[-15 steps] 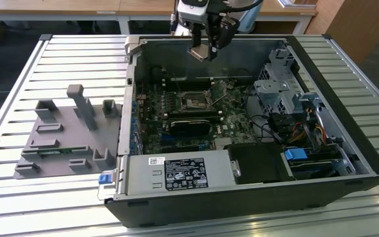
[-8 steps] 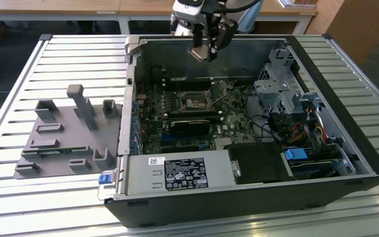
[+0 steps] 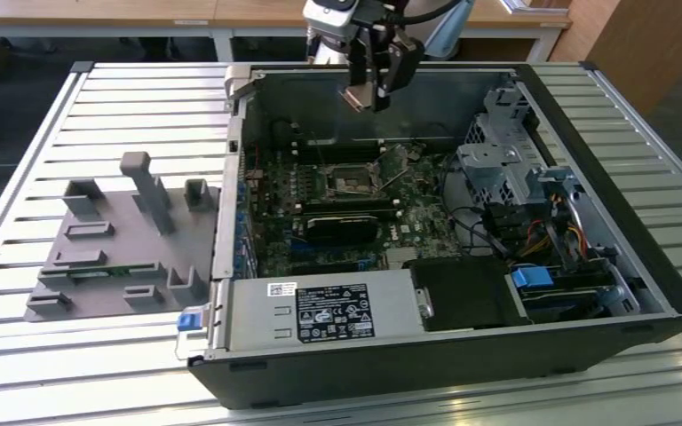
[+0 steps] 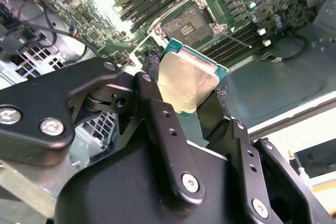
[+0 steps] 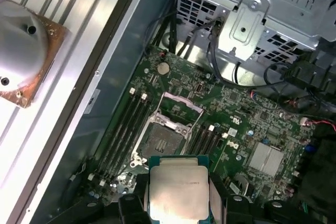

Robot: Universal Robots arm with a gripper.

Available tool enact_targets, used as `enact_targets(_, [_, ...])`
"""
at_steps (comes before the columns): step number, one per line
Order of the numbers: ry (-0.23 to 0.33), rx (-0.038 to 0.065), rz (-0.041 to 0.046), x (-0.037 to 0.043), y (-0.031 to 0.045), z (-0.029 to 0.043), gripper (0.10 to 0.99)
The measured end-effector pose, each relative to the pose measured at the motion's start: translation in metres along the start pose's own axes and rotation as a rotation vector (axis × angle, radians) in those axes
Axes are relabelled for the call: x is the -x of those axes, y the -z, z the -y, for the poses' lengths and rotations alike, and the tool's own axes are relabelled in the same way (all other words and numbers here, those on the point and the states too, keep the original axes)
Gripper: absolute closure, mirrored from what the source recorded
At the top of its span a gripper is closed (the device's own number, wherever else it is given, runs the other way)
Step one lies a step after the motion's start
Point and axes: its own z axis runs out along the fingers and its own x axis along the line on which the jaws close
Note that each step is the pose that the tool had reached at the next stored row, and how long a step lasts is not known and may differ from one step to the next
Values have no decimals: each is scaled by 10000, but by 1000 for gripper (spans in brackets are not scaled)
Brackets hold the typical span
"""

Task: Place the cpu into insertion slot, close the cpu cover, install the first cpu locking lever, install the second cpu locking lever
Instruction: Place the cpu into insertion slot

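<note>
Above the slatted table (image 3: 33, 355), the cpu (image 5: 178, 190) is clamped by the gripper (image 3: 360, 98) above the insertion slot (image 5: 161, 142). Pins could be bent by misalignment.

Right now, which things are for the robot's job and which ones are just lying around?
For the job:
cpu, gripped in the pincer
insertion slot, empty
cpu cover, tipped open beside the slot

Just lying about:
grey holder block on the slatted table
white-labelled metal box
coloured cables
</note>
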Motion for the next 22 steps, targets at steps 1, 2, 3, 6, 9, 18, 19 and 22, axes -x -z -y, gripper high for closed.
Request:
enact_targets(1, [-107, 0, 9, 0, -1, 0, 545])
enact_targets(2, [-218, 2, 18, 0, -3, 0, 545])
enact_targets(3, [-326, 2, 27, 0, -4, 0, 545])
enact_targets(6, [-649, 5, 51, 0, -9, 1, 545])
enact_targets(9, [-970, 7, 77, 0, -13, 1, 545])
enact_targets(18, [-1956, 12, 164, 0, -28, 2, 545])
enact_targets(19, [-2043, 12, 173, 0, -30, 2, 545])
enact_targets(22, [-2260, 13, 190, 0, -35, 3, 545])
